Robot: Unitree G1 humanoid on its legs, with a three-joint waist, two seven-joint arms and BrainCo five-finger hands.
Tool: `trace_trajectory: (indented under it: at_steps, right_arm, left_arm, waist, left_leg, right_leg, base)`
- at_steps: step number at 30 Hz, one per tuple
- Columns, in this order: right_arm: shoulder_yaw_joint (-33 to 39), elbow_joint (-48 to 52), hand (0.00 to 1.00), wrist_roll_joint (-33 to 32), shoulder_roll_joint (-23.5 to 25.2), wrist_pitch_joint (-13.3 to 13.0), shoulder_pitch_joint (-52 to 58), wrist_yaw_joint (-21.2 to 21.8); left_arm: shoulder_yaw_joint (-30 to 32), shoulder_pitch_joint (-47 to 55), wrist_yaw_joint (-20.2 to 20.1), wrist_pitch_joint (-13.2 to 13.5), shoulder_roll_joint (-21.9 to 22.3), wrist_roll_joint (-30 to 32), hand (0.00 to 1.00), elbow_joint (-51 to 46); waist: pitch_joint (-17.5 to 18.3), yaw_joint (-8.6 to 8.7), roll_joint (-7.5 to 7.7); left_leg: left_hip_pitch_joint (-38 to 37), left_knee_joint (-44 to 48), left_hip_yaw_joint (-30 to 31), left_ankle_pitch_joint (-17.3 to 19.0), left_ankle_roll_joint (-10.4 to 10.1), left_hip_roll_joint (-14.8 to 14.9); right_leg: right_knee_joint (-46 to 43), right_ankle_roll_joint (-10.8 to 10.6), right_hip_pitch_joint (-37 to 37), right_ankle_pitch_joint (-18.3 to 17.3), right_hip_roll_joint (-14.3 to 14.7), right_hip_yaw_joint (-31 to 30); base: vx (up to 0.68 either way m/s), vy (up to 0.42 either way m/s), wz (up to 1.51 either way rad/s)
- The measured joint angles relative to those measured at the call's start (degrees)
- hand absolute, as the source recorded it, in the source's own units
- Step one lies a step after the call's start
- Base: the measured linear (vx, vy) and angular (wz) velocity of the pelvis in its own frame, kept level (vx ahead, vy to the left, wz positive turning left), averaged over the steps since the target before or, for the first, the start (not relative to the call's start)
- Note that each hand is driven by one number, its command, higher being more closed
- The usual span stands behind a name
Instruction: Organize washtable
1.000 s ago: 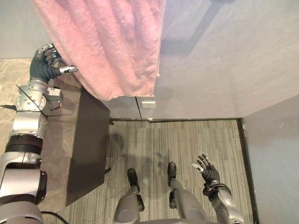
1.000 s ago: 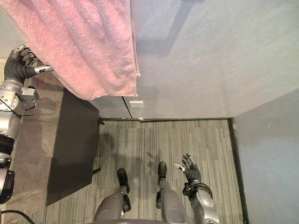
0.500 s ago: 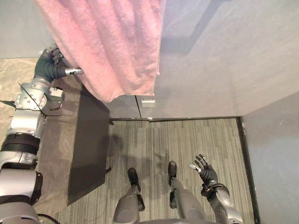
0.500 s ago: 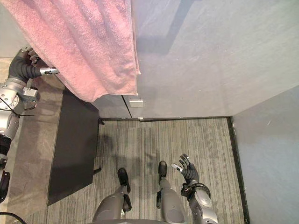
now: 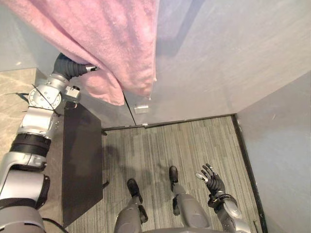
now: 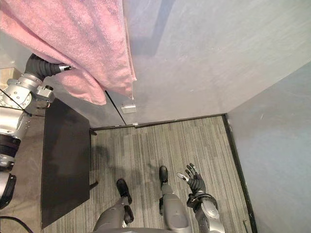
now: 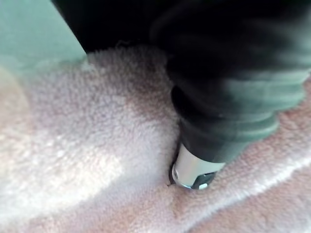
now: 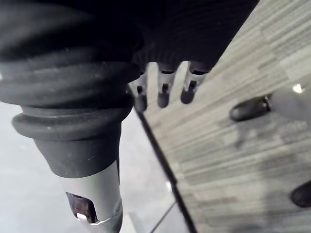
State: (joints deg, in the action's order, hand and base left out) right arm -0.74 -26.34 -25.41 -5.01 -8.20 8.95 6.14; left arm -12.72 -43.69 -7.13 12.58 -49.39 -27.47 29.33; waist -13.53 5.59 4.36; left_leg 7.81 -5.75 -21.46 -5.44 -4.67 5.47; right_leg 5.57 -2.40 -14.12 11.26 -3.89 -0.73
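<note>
A large pink towel hangs down from the upper left in front of the grey wall. My left hand reaches up into its lower left edge, its fingers buried in the cloth. In the left wrist view the thumb presses into the fluffy towel, which bunches around it. My right hand hangs low at the lower right above the floor, fingers straight and spread, holding nothing.
A dark cabinet side stands right of the left arm, with a marble-look surface left of it. Grey walls enclose striped carpet. A small white box sits at the wall's base.
The camera has shifted. My left hand has moved right into the towel's edge and its fingers have curled into the cloth. The right hand has stayed open and low.
</note>
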Motion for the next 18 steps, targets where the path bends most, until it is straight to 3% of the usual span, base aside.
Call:
trace_trajectory:
  at_steps: [5,10,14,18]
  right_arm:
    - [-1.19,12.97,0.0,-5.12,-3.46,-0.13,-3.16,0.34]
    - [-5.88,23.65,0.0,-10.43,-13.0,-0.23,-12.36,2.67]
    - [-10.09,24.69,0.0,-14.06,-24.32,-0.33,-28.57,2.53]
    - [-16.83,23.26,0.0,-17.97,-27.66,-0.51,-39.57,1.98]
  left_arm:
    - [0.09,-0.12,0.82,-0.01,1.76,-0.01,1.0,0.73]
    - [0.03,-0.11,0.95,0.0,2.33,-0.03,1.0,1.14]
    - [-0.09,0.07,0.92,-0.01,2.33,-0.14,1.0,1.24]
    - [-0.52,0.55,0.88,-0.03,2.34,-0.88,1.0,1.23]
  waist:
    - [1.34,-0.04,-0.45]
    - [3.5,-0.07,-1.26]
    - [3.87,-0.3,-1.85]
    - [4.51,-1.12,-2.87]
  left_leg:
    - [-0.4,-0.02,-0.36,-0.01,0.0,0.0]
    - [-1.56,-0.04,-0.44,0.0,0.0,0.0]
    - [-2.1,-0.06,0.28,-0.01,0.0,0.04]
    - [-2.06,-0.07,0.45,-0.04,0.0,0.15]
  right_leg:
    - [0.0,-0.03,0.24,0.05,0.01,-0.29]
    - [0.01,-0.05,1.38,0.08,-0.01,-0.23]
    - [0.02,-0.05,2.25,0.1,-0.02,0.35]
    - [0.02,0.03,2.25,0.16,0.1,0.46]
  base:
    - [0.01,0.0,-0.03]
    - [0.04,0.004,0.0]
    - [0.01,-0.003,0.07]
    - [0.0,-0.002,0.01]
